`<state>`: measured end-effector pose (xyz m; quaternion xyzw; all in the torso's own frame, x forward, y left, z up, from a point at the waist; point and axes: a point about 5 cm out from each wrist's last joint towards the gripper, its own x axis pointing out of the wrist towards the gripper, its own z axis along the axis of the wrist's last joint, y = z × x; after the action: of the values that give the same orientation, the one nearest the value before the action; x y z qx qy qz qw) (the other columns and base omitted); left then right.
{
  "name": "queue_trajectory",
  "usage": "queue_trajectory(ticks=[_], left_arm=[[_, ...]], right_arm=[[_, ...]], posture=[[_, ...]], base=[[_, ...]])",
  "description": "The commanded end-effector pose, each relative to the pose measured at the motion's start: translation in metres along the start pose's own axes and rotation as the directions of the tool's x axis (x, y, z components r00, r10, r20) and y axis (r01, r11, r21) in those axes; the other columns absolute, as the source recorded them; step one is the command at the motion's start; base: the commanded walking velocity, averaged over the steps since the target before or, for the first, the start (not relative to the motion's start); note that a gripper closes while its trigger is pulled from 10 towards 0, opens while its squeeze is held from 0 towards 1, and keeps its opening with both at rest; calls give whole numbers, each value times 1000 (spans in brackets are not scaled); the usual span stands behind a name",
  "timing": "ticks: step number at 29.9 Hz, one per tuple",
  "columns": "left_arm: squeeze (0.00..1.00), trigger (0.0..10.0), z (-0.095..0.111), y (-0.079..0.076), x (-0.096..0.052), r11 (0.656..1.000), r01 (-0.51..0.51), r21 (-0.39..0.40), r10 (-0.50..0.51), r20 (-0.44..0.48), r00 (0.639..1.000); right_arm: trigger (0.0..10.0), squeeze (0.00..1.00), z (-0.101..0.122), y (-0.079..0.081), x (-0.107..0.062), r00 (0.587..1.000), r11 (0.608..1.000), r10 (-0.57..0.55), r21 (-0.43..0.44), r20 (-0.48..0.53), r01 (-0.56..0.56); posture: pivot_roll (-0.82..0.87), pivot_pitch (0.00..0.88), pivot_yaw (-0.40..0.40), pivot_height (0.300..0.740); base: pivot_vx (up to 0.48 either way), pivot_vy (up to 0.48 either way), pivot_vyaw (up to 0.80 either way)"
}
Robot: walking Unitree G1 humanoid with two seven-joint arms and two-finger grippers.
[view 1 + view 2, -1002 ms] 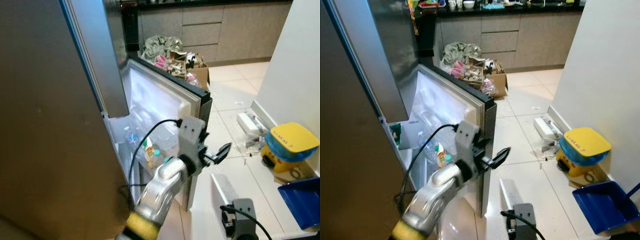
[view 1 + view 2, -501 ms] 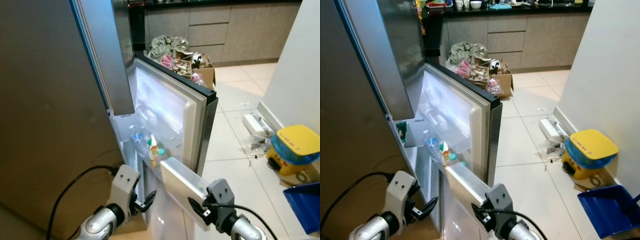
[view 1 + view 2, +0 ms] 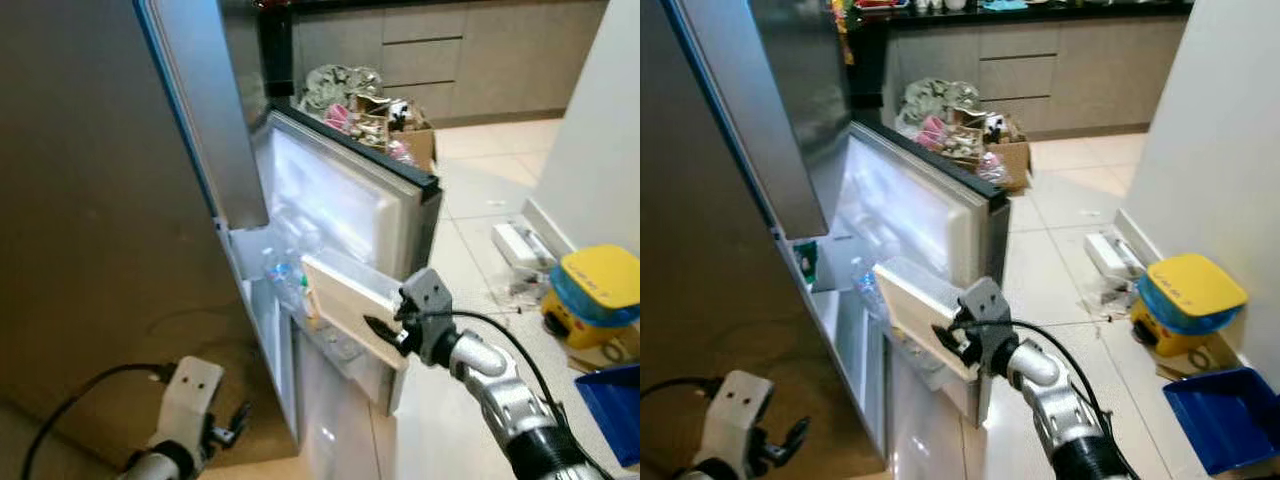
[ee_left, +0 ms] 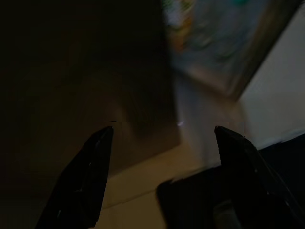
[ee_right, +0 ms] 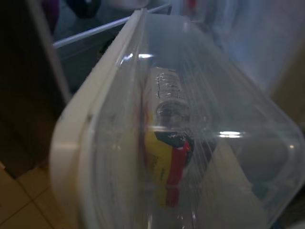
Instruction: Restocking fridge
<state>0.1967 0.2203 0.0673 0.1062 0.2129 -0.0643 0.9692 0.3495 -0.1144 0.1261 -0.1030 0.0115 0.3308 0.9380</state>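
1. Pinching the box's [image 3: 345, 308] near end, the right gripper [image 3: 385, 330] holds it tipped on its side at the open fridge door [image 3: 345, 200].
2. Bottles [image 3: 290, 290] stand just behind it on the door shelf.
3. Left gripper [image 4: 159, 143], fingers spread, hangs low by the fridge.
4. Step in hand: shelving the box; next probably calls for easing it inward without knocking bottles.

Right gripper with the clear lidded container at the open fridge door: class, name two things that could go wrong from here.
1. The right gripper holds the container by one end, so it may slip.
2. Bottles crowd the door shelf, so pushing the container in could knock them over.
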Motion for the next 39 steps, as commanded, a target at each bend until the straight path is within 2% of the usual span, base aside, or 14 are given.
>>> queue_trajectory(ticks=[1,5,9,12,13,15,16,17,19,24,31,34,38,39], left_arm=[[0,10000,-1,6,-4,999,-26,36,26,-11,1000],[0,10000,2,7,-11,998,-50,30,50,-3,999],[0,10000,1,7,-14,998,-56,29,57,-6,998],[0,10000,-1,5,-13,999,-43,31,43,-15,999],[0,10000,-1,5,-13,999,-43,31,43,-15,999],[0,10000,-1,4,-10,999,-33,32,34,-15,999],[0,10000,-1,4,-10,999,-33,32,34,-15,999],[0,10000,2,3,-3,999,-22,33,22,-5,1000],[0,10000,2,3,-3,999,-22,33,22,-5,1000],[0,10000,11,0,11,999,-2,37,1,19,1000],[0,10000,12,-2,15,999,4,37,-5,22,1000],[0,10000,12,-4,15,999,5,47,-6,18,1000],[0,10000,11,-4,17,999,-2,54,2,11,1000],[0,10000,10,-4,17,998,-8,56,8,-1,1000]], right_arm=[[10000,0,2,0,3,1000,1000,-11,22,26,10],[10000,0,2,0,17,999,999,-36,26,2,36],[10000,0,-4,-21,9,983,984,-176,-35,-58,174],[10000,0,-14,-64,-22,920,925,-379,-69,-104,373],[10000,0,-14,-64,-22,920,925,-379,-69,-104,373],[10000,0,-17,-86,-44,877,884,-467,-98,-111,458],[10000,0,-17,-86,-44,877,884,-467,-98,-111,458],[10000,0,-18,-108,-67,827,831,-553,-135,-104,539],[10000,0,-18,-108,-67,827,831,-553,-135,-104,539],[10000,0,-7,-145,-111,693,686,-721,-175,-27,706],[10000,0,-7,-125,-95,754,748,-656,-107,36,655],[10000,0,-24,-81,-71,831,829,-555,-52,44,557],[10000,0,-39,-52,-62,856,856,-516,-10,27,517],[10000,0,-47,-38,-59,867,867,-499,9,11,499]], posture=[[86,141,77,740],[122,145,83,740],[123,147,89,740],[91,146,100,740],[91,146,100,740],[74,143,104,740],[74,143,104,740],[46,133,112,740],[46,133,112,740],[16,121,119,740],[9,115,123,740],[11,116,125,740],[13,130,120,740],[13,130,120,740]], base=[[0,0,0],[0,0,0],[0,0,0],[0,0,0],[0,0,0],[0,0,0],[0,0,0],[0,0,0],[0,0,0],[0,0,0],[0,0,0],[0,0,0],[0,0,0],[0,0,0]])
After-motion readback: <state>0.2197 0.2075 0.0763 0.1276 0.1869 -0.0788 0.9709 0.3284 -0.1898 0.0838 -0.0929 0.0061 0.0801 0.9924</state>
